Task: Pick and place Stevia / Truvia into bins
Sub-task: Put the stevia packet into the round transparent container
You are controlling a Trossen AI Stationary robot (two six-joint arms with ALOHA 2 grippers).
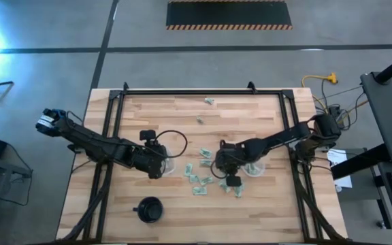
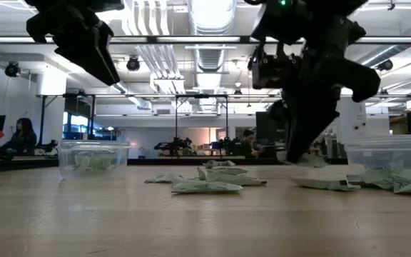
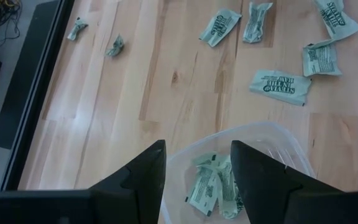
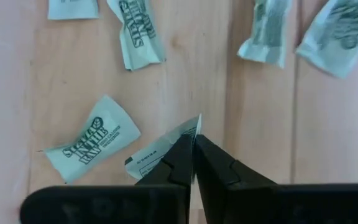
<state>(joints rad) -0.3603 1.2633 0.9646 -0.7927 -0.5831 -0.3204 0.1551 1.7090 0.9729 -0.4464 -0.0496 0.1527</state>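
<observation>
- Because it lay flat among the loose packets, I've pinched this packet [image 4: 166,148] by its edge, right claw [image 4: 193,152] clamped on it, low at the table.
- Right cup [image 1: 254,167] sits just beside, a short carry.
- Left claw [image 3: 197,171], fingers apart and empty, hovers over the left cup [image 3: 294,152], which holds packets.

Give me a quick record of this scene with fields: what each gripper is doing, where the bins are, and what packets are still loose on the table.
right gripper: shut on a packet, low at the table
left gripper: open, above the left bin, holding nothing
left bin contents: several packets
right bin: beside the right gripper, packets inside
loose packets: scattered between the bins, two more towards the far edge
black cup: near edge, untouched
</observation>
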